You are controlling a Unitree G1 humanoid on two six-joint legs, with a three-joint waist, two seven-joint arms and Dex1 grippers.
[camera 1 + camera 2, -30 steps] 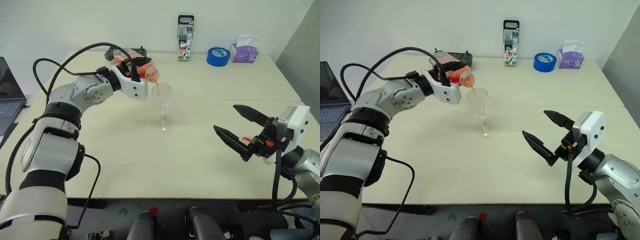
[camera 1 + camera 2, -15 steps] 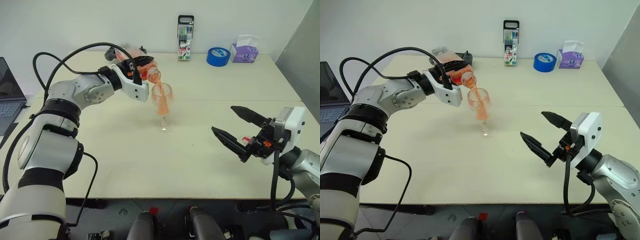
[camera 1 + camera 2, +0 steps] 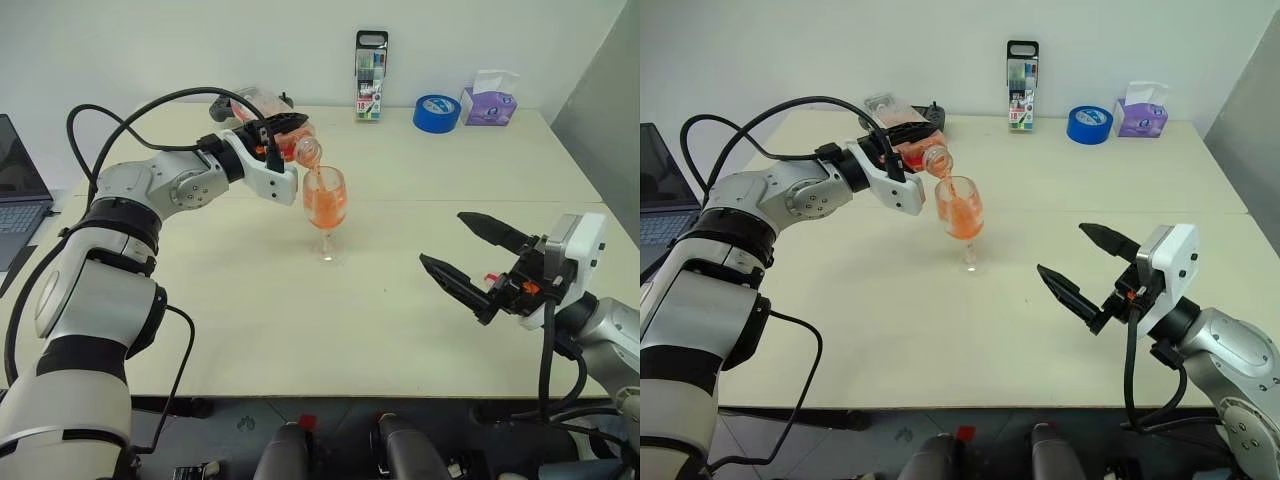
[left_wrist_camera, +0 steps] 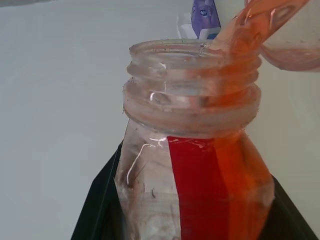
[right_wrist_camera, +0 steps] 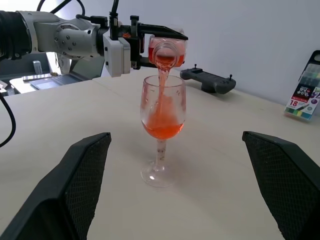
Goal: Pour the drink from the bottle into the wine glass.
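Drink streaming into wine glass

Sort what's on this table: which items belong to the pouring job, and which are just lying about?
Job in hand:
- bottle, tipped in the left end effector
- drink
- wine glass

Lying about:
- marker pack
- blue tape roll
- tissue box
- black controller
- laptop

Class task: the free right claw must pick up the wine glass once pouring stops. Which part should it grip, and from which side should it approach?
Probably the thin stem, coming in level from the robot's right, where the open right claw already faces the wine glass. The glass stands upright, its rounded bowl is wide and holds drink, and the bottle in the left claw blocks the other side.
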